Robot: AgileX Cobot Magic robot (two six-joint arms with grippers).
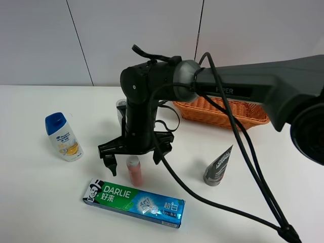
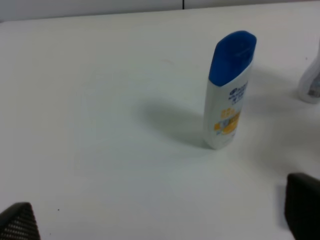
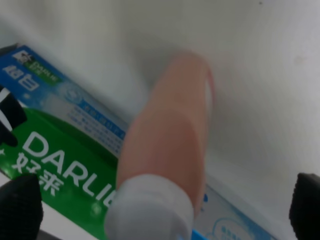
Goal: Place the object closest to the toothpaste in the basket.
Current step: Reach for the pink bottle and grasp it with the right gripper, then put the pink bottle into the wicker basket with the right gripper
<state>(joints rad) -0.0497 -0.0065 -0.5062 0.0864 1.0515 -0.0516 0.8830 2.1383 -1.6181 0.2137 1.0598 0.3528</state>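
The green and blue Darlie toothpaste box lies flat at the front of the table. A small pink bottle with a white cap stands just behind it. My right gripper reaches across the middle and hangs open right above the bottle, one finger on each side, not touching it. In the right wrist view the pink bottle stands between the open gripper, beside the toothpaste box. The orange wicker basket stands at the back right. My left gripper is open and empty.
A white shampoo bottle with a blue cap stands at the left and also shows in the left wrist view. A grey tube stands right of the pink bottle. A small white bottle is partly hidden behind the right arm.
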